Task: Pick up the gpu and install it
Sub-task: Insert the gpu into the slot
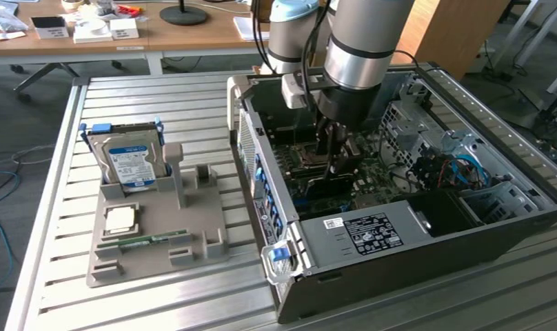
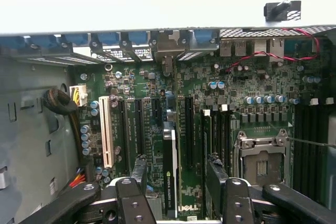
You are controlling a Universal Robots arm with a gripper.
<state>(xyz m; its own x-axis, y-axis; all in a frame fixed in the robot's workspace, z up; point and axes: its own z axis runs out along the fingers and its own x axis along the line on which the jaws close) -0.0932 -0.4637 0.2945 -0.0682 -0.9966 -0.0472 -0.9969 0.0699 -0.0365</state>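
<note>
Apparently the install is nearing its end: the gpu (image 2: 169, 171) is standing edge-on in a motherboard slot inside the open computer case (image 1: 499, 227), and the gripper (image 2: 177, 162) is hanging over it with its fingers (image 2: 139, 167) spread apart, one on each side of the card, clamping nothing (full seating cannot be judged from above). Remaining, by my judgement, is only clearing the arm out of the case. The white expansion slot (image 2: 106, 129) and empty CPU socket (image 2: 261, 163) are flanking the card. Outside, the grey holder (image 1: 200, 234) is carrying the hard drive (image 1: 127, 162), a processor chip (image 1: 120, 219) and a memory stick (image 1: 154, 239). Nothing is blocking the way.
</note>
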